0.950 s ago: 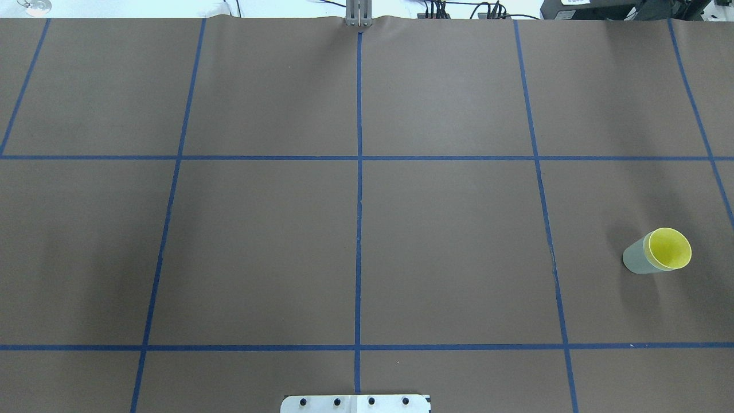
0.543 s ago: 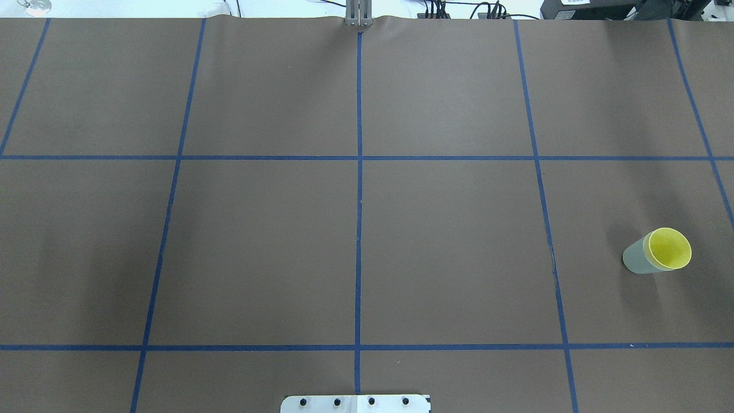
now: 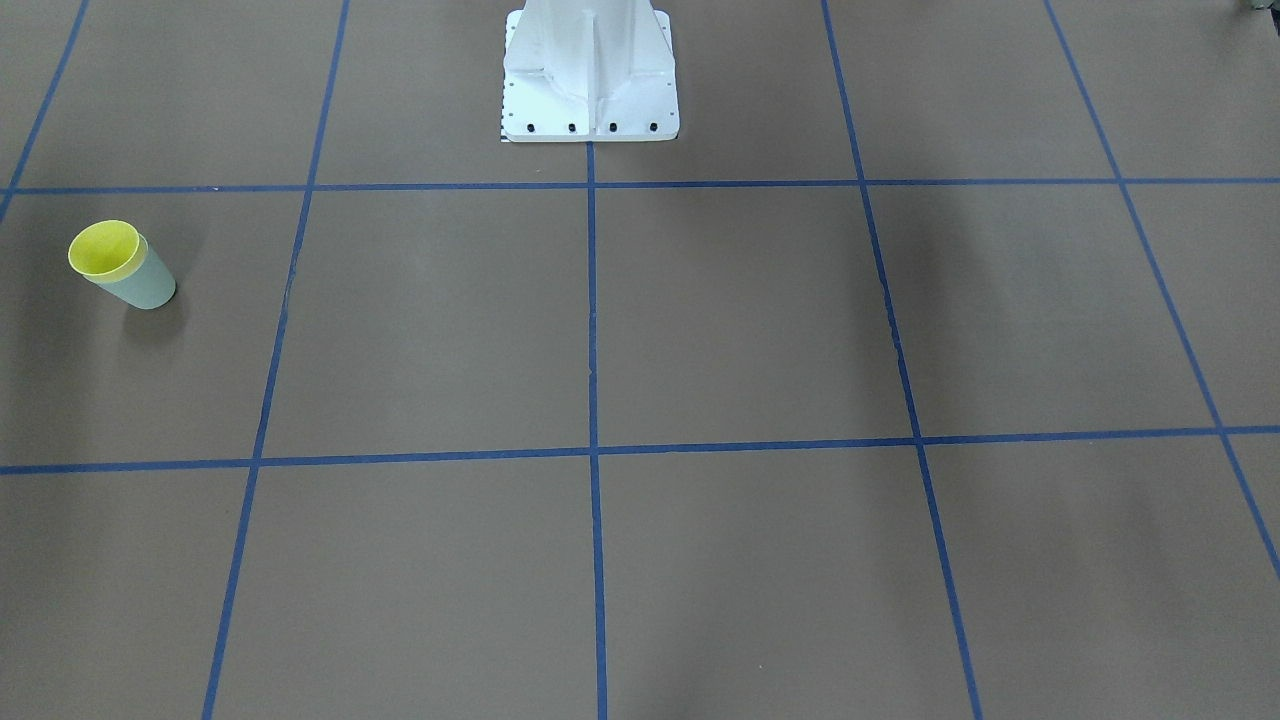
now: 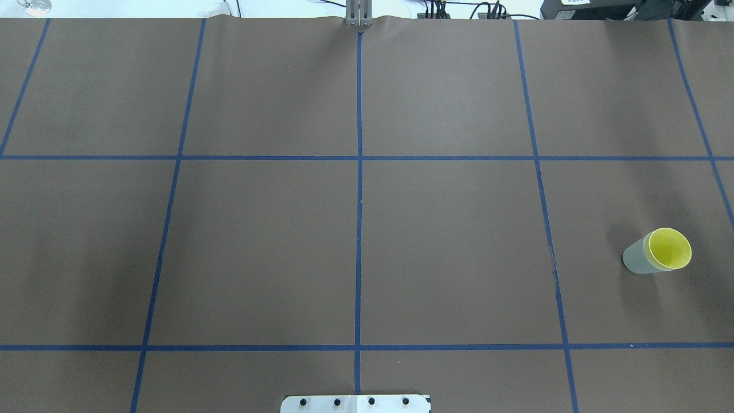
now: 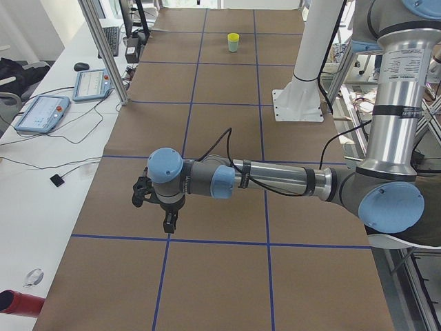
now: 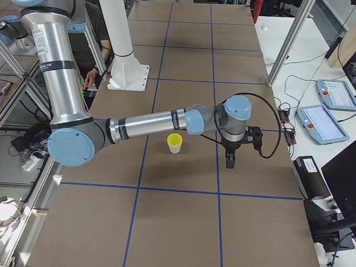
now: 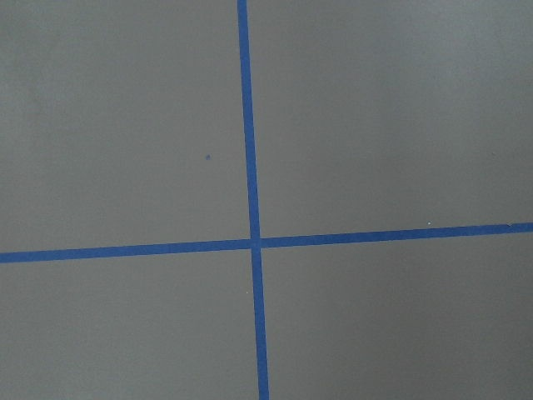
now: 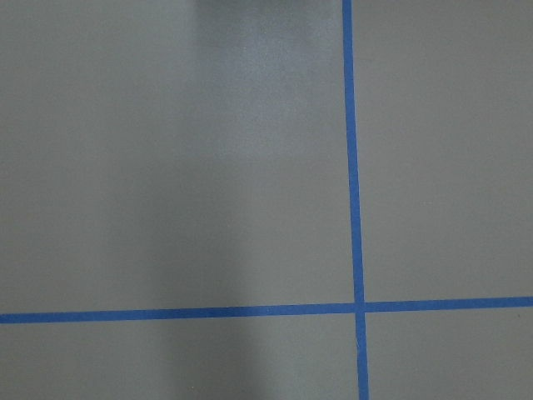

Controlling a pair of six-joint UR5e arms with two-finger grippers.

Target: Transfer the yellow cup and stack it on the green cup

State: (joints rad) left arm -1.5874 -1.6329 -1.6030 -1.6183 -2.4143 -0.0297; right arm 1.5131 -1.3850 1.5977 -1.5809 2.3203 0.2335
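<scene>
The yellow cup (image 4: pixel 670 249) sits nested inside the green cup (image 4: pixel 632 260), and the pair stands upright at the table's right side. The pair also shows in the front-facing view, yellow (image 3: pixel 103 248) in green (image 3: pixel 148 287), and in the exterior right view (image 6: pixel 174 139). My right gripper (image 6: pixel 230 162) hangs above the table a short way from the cups and is apart from them. My left gripper (image 5: pixel 169 223) hangs over the table's far left end. Both grippers show only in the side views, so I cannot tell if they are open or shut.
The robot's white base (image 3: pixel 590 80) stands at the table's near-middle edge. Blue tape lines (image 4: pixel 359 201) divide the brown table cover into squares. Teach pendants (image 5: pixel 41 114) and cables lie on a side bench beyond the table's edge.
</scene>
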